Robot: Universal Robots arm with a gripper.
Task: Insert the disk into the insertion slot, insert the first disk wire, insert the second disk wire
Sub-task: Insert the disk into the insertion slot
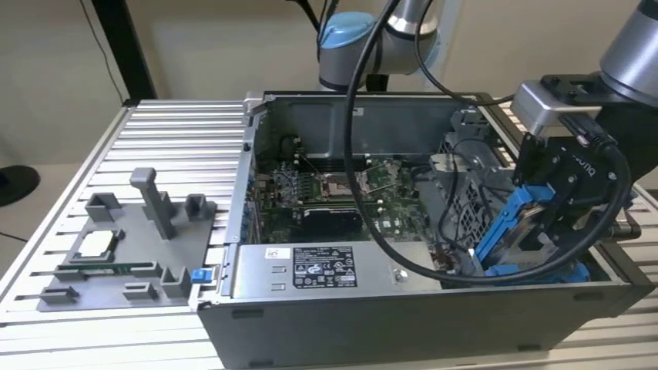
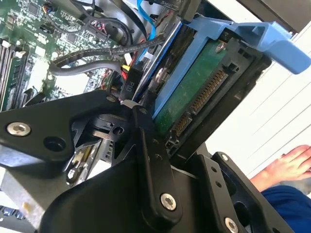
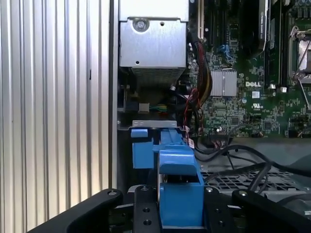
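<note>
My gripper point(image 1: 550, 220) is shut on the disk point(image 1: 511, 227), a drive in a bright blue carrier. It holds the disk tilted on edge at the front corner of the open computer case point(image 1: 411, 324), on the exterior view's right. The carrier's lower end reaches down into the case beside the perforated drive cage point(image 1: 463, 204); the insertion slot below it is hidden. In the second wrist view the disk point(image 2: 194, 92) shows its green circuit board and connector pins, with a black finger point(image 2: 150, 145) across it. The blue carrier point(image 3: 179, 179) sits between my fingertips in the first wrist view. Loose black wires point(image 2: 92, 63) and a blue wire point(image 2: 146, 22) lie close by.
The grey labelled power-supply box point(image 1: 308, 266) fills the case's front. The green motherboard point(image 1: 329, 193) lies behind it. A grey fixture point(image 1: 123, 247) with posts stands on the ribbed aluminium table point(image 1: 103, 154). A person's hand point(image 2: 286, 165) and blue sleeve point(image 2: 286, 206) are near the table's edge.
</note>
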